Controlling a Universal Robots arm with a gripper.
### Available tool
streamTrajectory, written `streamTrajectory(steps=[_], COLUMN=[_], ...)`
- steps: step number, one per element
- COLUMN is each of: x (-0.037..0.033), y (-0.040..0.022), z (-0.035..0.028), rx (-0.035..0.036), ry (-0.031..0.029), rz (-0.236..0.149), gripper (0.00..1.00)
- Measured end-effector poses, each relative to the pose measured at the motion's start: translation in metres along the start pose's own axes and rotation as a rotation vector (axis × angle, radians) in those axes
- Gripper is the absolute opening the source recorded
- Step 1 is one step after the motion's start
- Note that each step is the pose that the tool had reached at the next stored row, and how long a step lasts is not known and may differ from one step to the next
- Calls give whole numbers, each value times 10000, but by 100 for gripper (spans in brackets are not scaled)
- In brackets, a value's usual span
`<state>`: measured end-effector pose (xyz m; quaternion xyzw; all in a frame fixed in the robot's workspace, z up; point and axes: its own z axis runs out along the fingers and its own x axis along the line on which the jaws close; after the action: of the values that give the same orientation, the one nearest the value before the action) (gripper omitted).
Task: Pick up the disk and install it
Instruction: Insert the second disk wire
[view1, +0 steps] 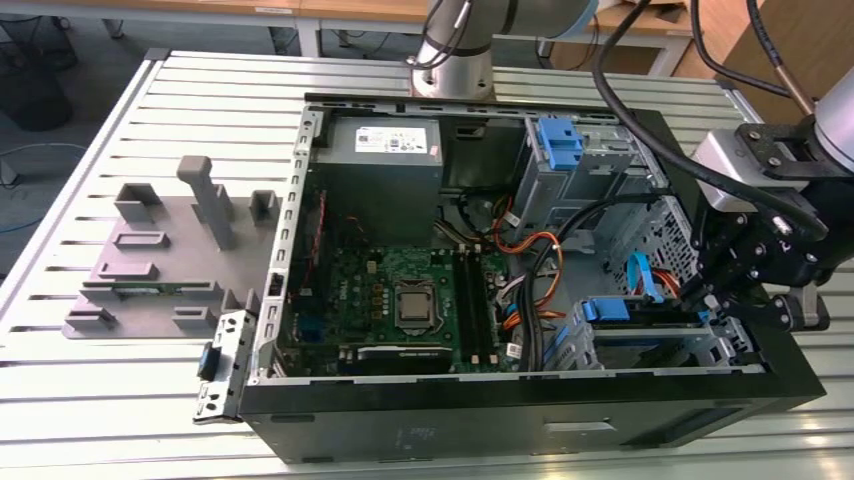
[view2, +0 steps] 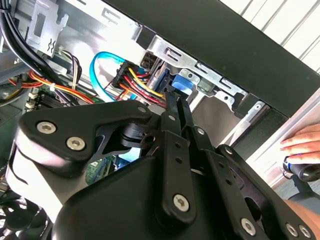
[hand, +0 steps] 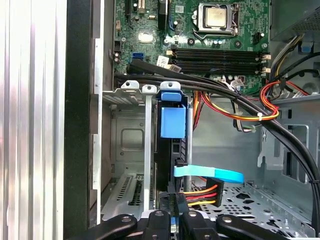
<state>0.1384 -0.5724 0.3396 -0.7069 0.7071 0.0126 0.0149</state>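
The disk (view1: 622, 309) sits edge-on in the drive cage (view1: 654, 345) at the front corner of the open computer case, on the exterior view's right. Its blue carrier frame (hand: 172, 121) shows in both wrist views, with a blue data cable (hand: 210, 174) and red, yellow and black power wires (hand: 200, 192) running to its end. My gripper (view2: 176, 98) hangs over that corner (view1: 731, 305), fingers close together and pointing at the blue frame (view2: 183, 82). The fingertips (hand: 162, 218) rest just short of the disk's cabled end.
The case holds a green motherboard (view1: 400, 300), a grey power-supply box (view1: 380, 142) and an upper bay with a blue tab (view1: 561, 138). Thick black cables (hand: 240, 102) cross above the cage. A grey fixture plate (view1: 160, 262) lies left of the case. A person's hand (view2: 300, 145) rests beside the case.
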Motion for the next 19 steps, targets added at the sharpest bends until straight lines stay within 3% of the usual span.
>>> streamTrajectory(steps=[3,4,19], x=[2,2,6], y=[0,0,7], z=[1,1,40], rx=[0,0,0], ry=[0,1,2], rz=[0,0,0], gripper=[17,24,24])
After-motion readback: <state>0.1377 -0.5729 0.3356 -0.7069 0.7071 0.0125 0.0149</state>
